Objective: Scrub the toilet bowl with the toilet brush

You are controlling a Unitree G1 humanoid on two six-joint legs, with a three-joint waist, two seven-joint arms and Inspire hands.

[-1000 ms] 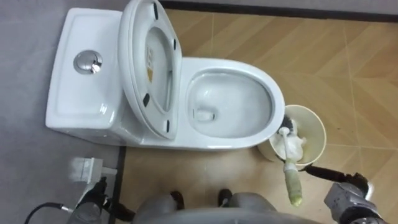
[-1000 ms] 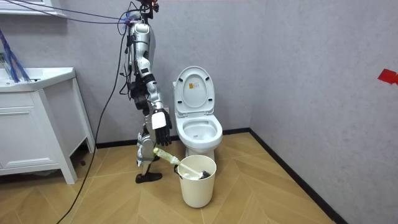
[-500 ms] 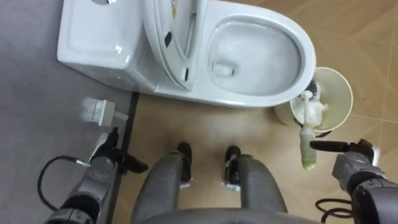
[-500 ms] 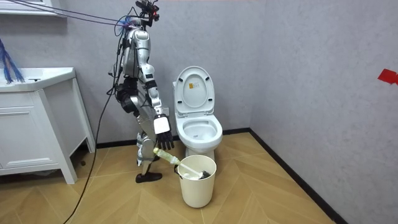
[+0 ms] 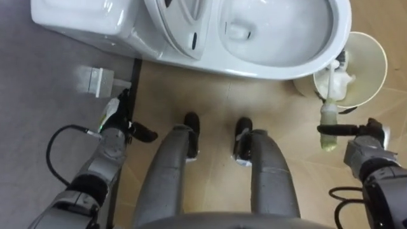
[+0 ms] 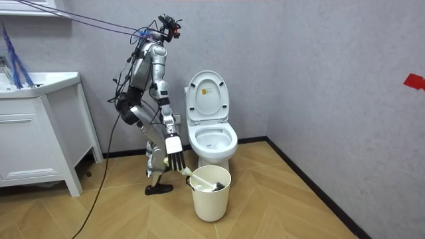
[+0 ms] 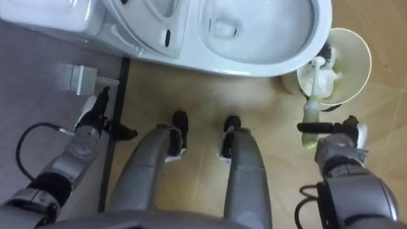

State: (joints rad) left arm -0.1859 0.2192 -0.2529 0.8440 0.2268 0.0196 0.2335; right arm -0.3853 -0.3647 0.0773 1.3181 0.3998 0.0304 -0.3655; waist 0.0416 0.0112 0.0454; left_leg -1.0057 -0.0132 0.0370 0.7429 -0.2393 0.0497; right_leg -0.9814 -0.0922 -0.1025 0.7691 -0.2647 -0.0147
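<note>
found brush (image 5: 330,105) head-down in the bucket (image 5: 381,63), handle leaning out over the bucket's robot-side rim. held right hand (image 5: 364,137) nearer, fingers straight, unclosed, tips at the handle's free end. hung left hand (image 5: 117,124) relaxed, well apart from bucket.

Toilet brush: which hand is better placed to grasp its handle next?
Right. The right hand hangs open beside the toilet brush handle, which leans out of the bucket; the left hand is at the robot's left side, by the wall.
</note>
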